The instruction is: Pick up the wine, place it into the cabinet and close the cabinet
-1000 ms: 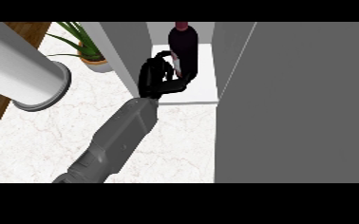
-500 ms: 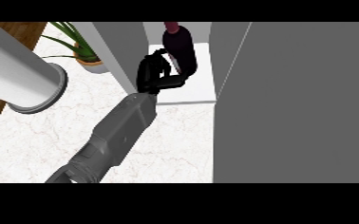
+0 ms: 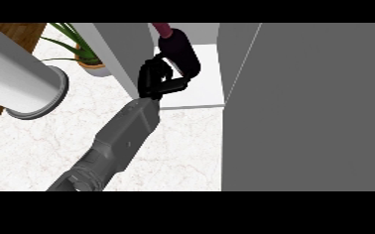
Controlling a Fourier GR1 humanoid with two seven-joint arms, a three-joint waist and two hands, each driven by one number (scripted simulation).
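The wine bottle (image 3: 183,54) is dark with a maroon neck and leans over the white floor (image 3: 205,82) of the open cabinet, its neck pointing up and to the left. My left hand (image 3: 157,79) is shut on the bottle from its left side, with fingers curled round the lower body. The grey forearm (image 3: 121,139) rises from the lower left edge. The bottle's base is in view just past the fingertips. My right hand is not in view.
A large grey cabinet panel (image 3: 300,109) fills the right side. The cabinet's grey left wall (image 3: 124,44) stands beside my hand. A potted plant (image 3: 84,57) and a big white cylinder (image 3: 29,87) stand on the marble counter (image 3: 183,148) at the left.
My left hand has carried the bottle a little farther to the left over the cabinet's white floor.
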